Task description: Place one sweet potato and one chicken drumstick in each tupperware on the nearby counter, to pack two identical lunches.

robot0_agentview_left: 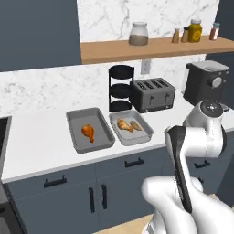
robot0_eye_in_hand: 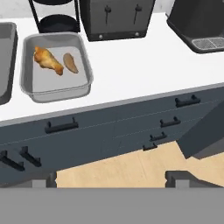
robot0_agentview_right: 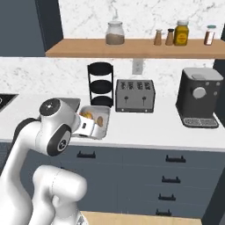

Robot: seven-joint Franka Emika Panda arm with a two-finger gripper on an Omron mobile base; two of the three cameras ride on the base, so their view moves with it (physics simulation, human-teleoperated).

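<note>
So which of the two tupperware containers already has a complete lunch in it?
The lighter tupperware, nearer the toaster: it holds a chicken drumstick and a sweet potato. The darker tupperware holds only a drumstick.

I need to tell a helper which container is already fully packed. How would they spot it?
On the white counter, find the black toaster. Just in front of it sits the lighter grey tupperware. Unlike its darker neighbour, it holds both a drumstick and a sweet potato.

Arm [robot0_agentview_left: 192, 151] folded back — fingers [robot0_eye_in_hand: 43, 179] spread wide, holding nothing.
</note>
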